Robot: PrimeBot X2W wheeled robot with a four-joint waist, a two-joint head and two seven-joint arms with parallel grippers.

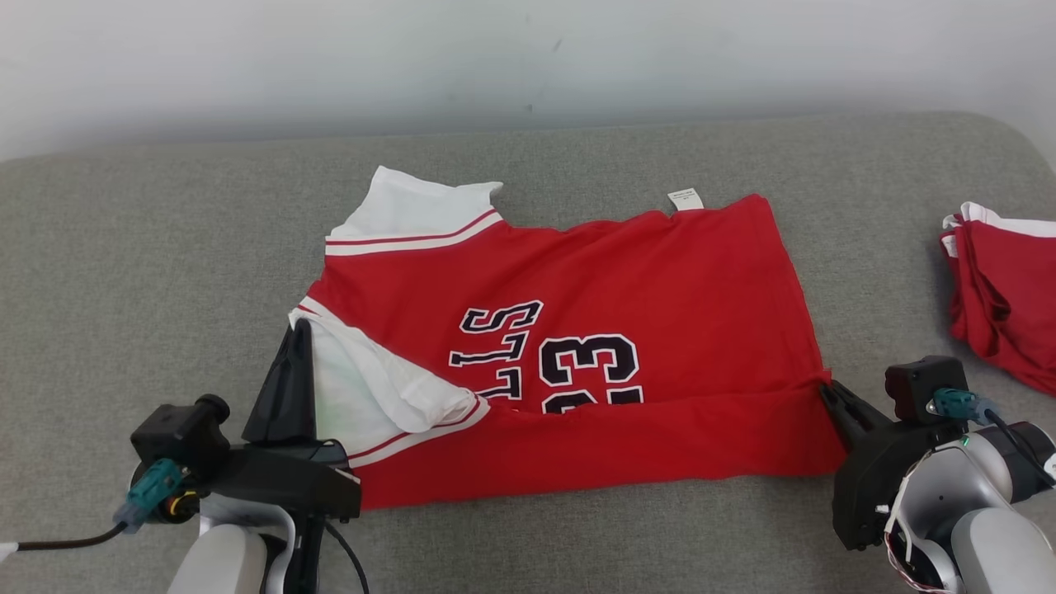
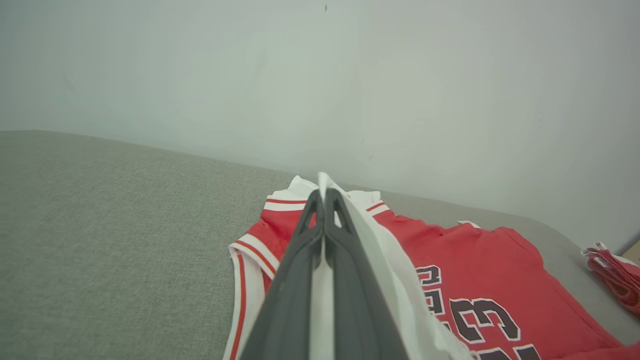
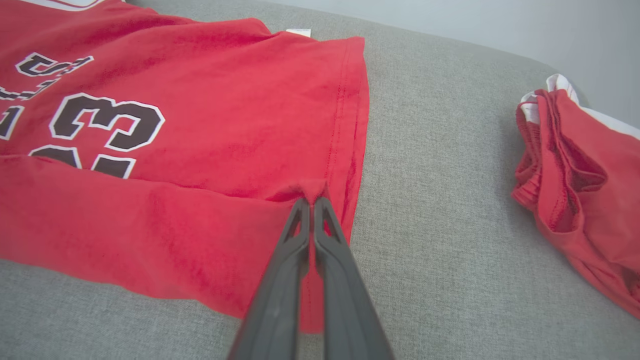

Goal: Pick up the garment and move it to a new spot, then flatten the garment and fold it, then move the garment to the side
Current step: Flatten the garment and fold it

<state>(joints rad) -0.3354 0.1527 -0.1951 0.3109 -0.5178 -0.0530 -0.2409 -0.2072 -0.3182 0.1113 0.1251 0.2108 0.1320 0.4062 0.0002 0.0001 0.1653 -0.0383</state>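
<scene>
A red garment (image 1: 627, 272) with white sleeves and a black "23" lies spread on the grey cushion, its near strip folded up over the print. My left gripper (image 1: 301, 328) is shut on the white sleeve at the garment's left side, seen as white cloth between the fingers (image 2: 322, 192). My right gripper (image 1: 825, 388) is shut on the red hem corner (image 3: 312, 192) at the garment's right edge, where the fold line (image 3: 150, 175) meets the hem.
A second red and white garment (image 1: 1002, 285) lies bunched at the far right of the cushion (image 1: 165, 247), also in the right wrist view (image 3: 575, 160). A pale wall (image 1: 528, 58) runs behind. Bare grey fabric lies to the left and in front.
</scene>
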